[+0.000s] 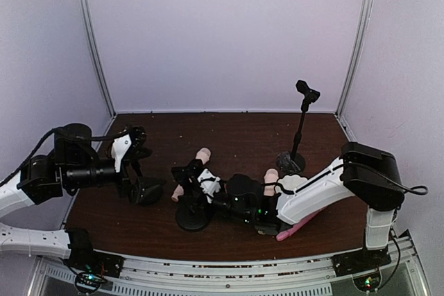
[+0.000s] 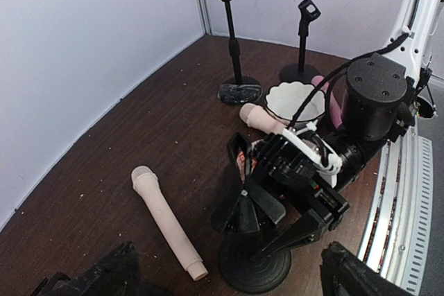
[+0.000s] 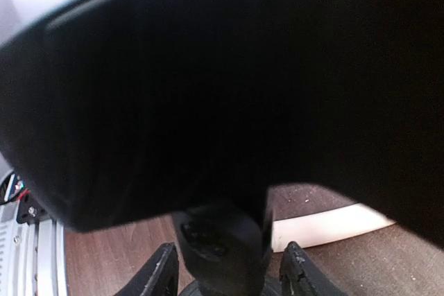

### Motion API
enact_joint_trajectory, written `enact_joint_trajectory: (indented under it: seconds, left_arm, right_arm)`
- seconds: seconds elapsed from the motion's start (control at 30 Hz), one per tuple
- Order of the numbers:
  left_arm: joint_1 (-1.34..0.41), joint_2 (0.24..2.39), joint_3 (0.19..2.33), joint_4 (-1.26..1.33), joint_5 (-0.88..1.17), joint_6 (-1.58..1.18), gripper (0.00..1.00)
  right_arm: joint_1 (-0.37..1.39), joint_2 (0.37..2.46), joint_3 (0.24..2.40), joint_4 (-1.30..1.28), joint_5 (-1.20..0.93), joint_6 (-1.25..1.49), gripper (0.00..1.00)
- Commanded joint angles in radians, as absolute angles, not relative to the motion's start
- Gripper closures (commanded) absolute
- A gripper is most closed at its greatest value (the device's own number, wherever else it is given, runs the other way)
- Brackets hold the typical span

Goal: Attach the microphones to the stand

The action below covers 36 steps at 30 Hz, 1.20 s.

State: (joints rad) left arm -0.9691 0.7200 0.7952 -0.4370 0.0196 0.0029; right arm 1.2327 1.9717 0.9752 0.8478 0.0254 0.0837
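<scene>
The right end effector [image 3: 227, 274] is down at the short stand [image 2: 253, 268]. Its two fingers sit on either side of the black stem, just above the round base. A dark shape fills most of the right wrist view, so I cannot tell whether the fingers actually press on the stem.

The left end effector [image 1: 142, 184] hovers low over the left part of the worktop [image 2: 159, 123]. Its fingers [image 2: 97, 279] are spread wide and hold nothing.

One peach microphone [image 2: 168, 223] lies flat on the worktop just left of the short stand, untouched. A second peach microphone [image 2: 258, 117] lies behind the right end effector, with its head beside a white dish [image 2: 291, 95]. The pink microphone [image 1: 300, 226] lies partly under the right arm, near the front edge.

One taller stand is upright towards the back, and another short stand is at the right. Both have empty clips.

The worktop is dark brown wood, flecked with pale crumbs. Plain white walls [image 1: 222, 32] enclose it, with metal posts [image 1: 94, 39] at the back corners.
</scene>
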Motion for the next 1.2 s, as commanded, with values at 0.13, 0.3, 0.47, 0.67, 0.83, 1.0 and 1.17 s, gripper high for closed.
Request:
enact_joint_trajectory:
  seconds: [0.13,0.3,0.47,0.67,0.83,1.0,1.17]
  left_arm:
    - [-0.957,0.720,0.809,-0.396,0.073,0.048,0.07]
    - [-0.956,0.756,0.829,-0.386,0.095,0.076,0.07]
    - [-0.956,0.829,0.881,-0.314,0.139,0.055,0.08]
    - [-0.956,0.965,0.985,-0.258,0.217,0.015,0.12]
    - [-0.957,1.033,1.025,-0.201,0.252,0.010,0.16]
    - [-0.957,1.057,1.019,-0.143,0.248,0.001,0.17]
    - [-0.957,1.054,1.012,-0.139,0.255,-0.024,0.18]
  right_arm:
    - [1.236,1.790,0.822,0.773,0.105,0.055,0.33]
    - [1.249,1.636,0.732,0.614,0.150,0.050,0.27]
    - [1.252,1.462,0.688,0.337,0.242,0.167,0.27]
    - [1.252,1.221,0.673,-0.097,0.364,0.457,0.35]
    - [1.256,1.065,0.626,-0.383,0.373,0.701,0.42]
    - [1.256,1.010,0.598,-0.462,0.354,0.784,0.50]
    - [1.255,1.179,0.701,-0.500,0.308,0.791,0.54]
